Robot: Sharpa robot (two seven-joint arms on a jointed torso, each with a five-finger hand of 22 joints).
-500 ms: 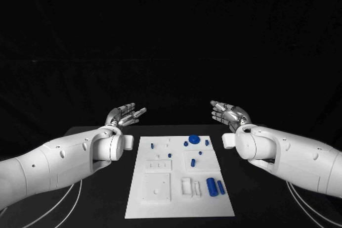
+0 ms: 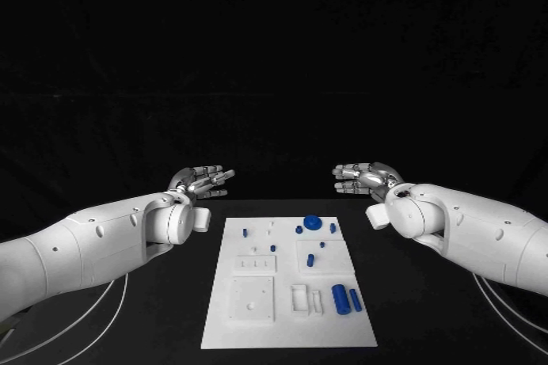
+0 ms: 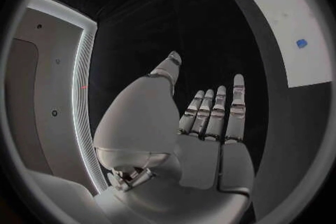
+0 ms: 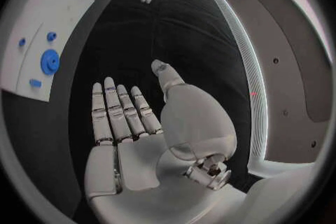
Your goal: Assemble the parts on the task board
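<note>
The white task board (image 2: 257, 317) lies in the middle of the black table. Several blue parts sit on it: a round knob (image 2: 310, 221) at the far end, small pegs (image 2: 310, 260) in the middle, two cylinders (image 2: 340, 298) near the front right. My left hand (image 2: 202, 181) hovers beyond the board's far left corner, empty, fingers stretched and apart (image 3: 210, 117). My right hand (image 2: 366, 179) hovers beyond the far right corner, also empty, fingers extended (image 4: 115, 112). The board (image 3: 294, 28) and knob (image 4: 50, 61) show in the wrist views too.
White recessed fixtures (image 2: 251, 295) and slots (image 2: 304, 298) stand on the near half of the board. Cables (image 2: 69, 325) trail over the table at the left and at the right (image 2: 508, 313). Bare black table (image 2: 286, 192) lies beyond the board between the hands.
Both hands have turned over somewhat, palms facing more downward and inward. The forearms have swung slightly. The parts on the board have not moved.
</note>
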